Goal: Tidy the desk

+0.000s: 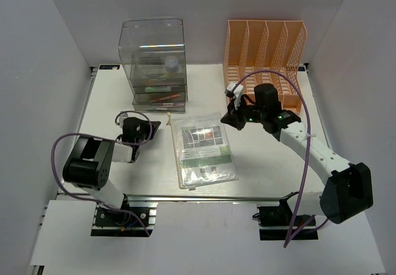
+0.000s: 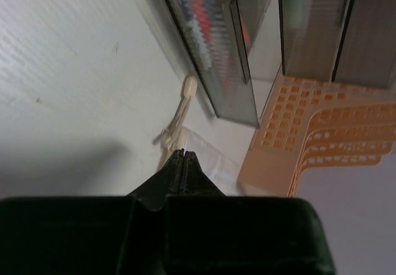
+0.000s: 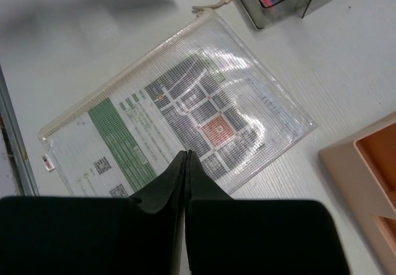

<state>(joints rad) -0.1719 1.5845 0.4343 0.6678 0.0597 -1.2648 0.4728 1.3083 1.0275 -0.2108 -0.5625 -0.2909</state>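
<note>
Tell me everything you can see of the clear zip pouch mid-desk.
The pouch is clear plastic with a fine grid weave, rectangular, lying flat and slightly askew on the desk, in front of the drawer box. A cream zipper runs along its left edge, its cord pull at the far corner. Inside is a printed sheet: green band, grey blocks, red square. Only the desk touches it.

The drawer box (image 1: 153, 65), file rack (image 1: 265, 55) and central pouch (image 1: 203, 149) block top and middle; the table's (image 1: 106, 99) upper-left strip lies bare.
</note>
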